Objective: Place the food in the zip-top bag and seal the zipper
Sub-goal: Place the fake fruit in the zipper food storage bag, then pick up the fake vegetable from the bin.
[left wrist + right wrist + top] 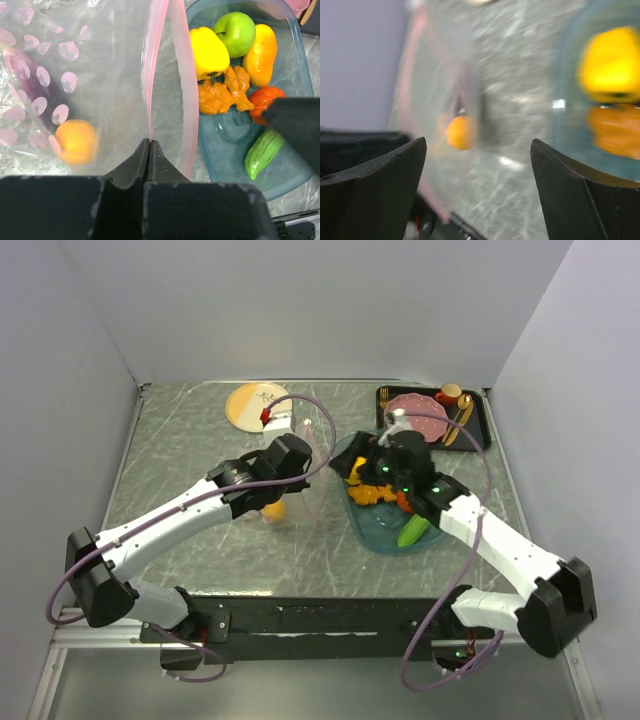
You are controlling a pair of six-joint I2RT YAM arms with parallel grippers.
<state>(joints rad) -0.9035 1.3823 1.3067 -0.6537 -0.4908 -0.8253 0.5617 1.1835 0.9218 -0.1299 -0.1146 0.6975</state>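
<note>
Pinching the pink zipper [155,50] tight, the left fingers [148,150] hold the clear bag [100,75] open-mouthed on the counter [200,440], with an eggplant [20,75] and an orange piece [75,142] inside. The right fingers [570,185], spread wide and empty, hang over the teal tray [205,150], likely lining up on the pepper [209,50], apple [236,32] or cucumber [262,152] next.

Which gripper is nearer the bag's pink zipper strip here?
Left. The left gripper is shut on the zipper, pinching the open edge of the bag. The right gripper hangs open over the teal tray beside the bag, not touching the strip.
</note>
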